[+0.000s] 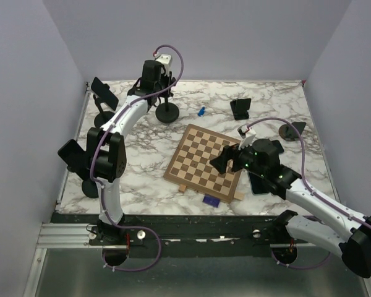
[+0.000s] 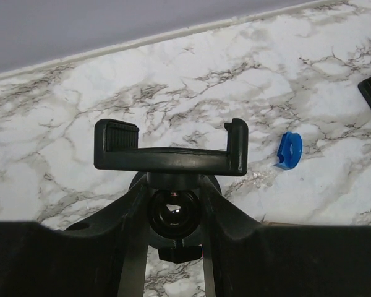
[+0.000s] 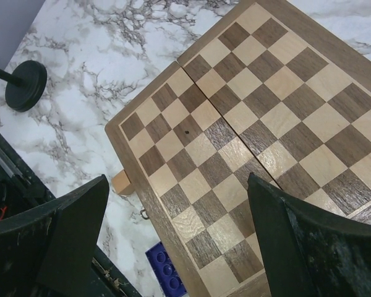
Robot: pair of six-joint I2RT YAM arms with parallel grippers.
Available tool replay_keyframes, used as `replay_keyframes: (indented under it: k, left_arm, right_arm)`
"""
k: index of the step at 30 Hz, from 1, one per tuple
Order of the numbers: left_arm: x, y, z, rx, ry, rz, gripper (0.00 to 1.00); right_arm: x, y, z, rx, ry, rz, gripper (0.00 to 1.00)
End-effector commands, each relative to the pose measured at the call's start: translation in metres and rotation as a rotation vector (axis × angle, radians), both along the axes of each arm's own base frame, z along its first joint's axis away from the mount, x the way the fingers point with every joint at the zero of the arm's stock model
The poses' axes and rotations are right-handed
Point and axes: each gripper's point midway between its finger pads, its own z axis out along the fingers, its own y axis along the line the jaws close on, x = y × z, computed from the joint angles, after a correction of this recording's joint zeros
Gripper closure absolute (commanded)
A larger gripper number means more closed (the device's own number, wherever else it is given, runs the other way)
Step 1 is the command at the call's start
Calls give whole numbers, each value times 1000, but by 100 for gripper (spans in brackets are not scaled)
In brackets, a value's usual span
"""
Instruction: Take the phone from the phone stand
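Left hand (image 2: 175,198) is clamped on the neck of the stand (image 2: 173,158), cradle empty. My right hand (image 3: 177,185) hangs open over the chessboard (image 3: 247,93). The phone (image 1: 258,183) looks to be lying on the table (image 1: 266,99) just beside the board, so I'd say basically done.

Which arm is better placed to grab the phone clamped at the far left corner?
Left. Its pincer is at the empty stand, near that phone; the right pincer hangs open over the chessboard, well away.
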Motion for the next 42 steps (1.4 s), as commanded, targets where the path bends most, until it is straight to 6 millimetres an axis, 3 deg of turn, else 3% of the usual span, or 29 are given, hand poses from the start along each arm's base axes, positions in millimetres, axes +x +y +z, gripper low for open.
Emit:
replay_keyframes:
  k: [1, 4, 8, 13, 17, 23, 27, 30, 35, 39, 42]
  left_arm:
    - [12, -15, 17, -70, -18, -69, 72]
    - [11, -17, 12, -74, 4, -79, 55]
    - [1, -10, 21, -74, 17, -73, 29]
    - [-25, 17, 47, -76, 37, -8, 16]
    - [-69, 35, 72, -149, 23, 28, 4]
    - [-165, 44, 75, -292, 60, 24, 1]
    - [-227, 61, 86, -309, 4, 38, 1]
    - [-263, 89, 104, -261, -85, 109, 1]
    - [-312, 142, 105, -202, -153, 329, 1]
    - [-339, 193, 77, -89, -85, 596, 1]
    - [-352, 220, 63, 15, -26, 736, 1]
  right_arm:
    - [6, -6, -2, -16, -31, -40, 0]
    - [8, -4, -4, -21, -26, -33, 0]
    - [9, 3, -9, -22, -4, -7, 0]
    - [10, 8, -11, -19, 24, 2, 0]
    - [15, 7, -21, -70, 86, -22, 0]
    - [12, 12, -4, 13, 105, -36, 0]
    - [13, 26, -7, 42, 164, -2, 0]
    - [14, 48, 1, 114, 187, 49, 0]
    - [4, 90, 24, 172, 192, 133, 0]
    - [-12, 117, 38, 200, 184, 213, 0]
    - [-21, 126, 36, 201, 191, 250, 0]
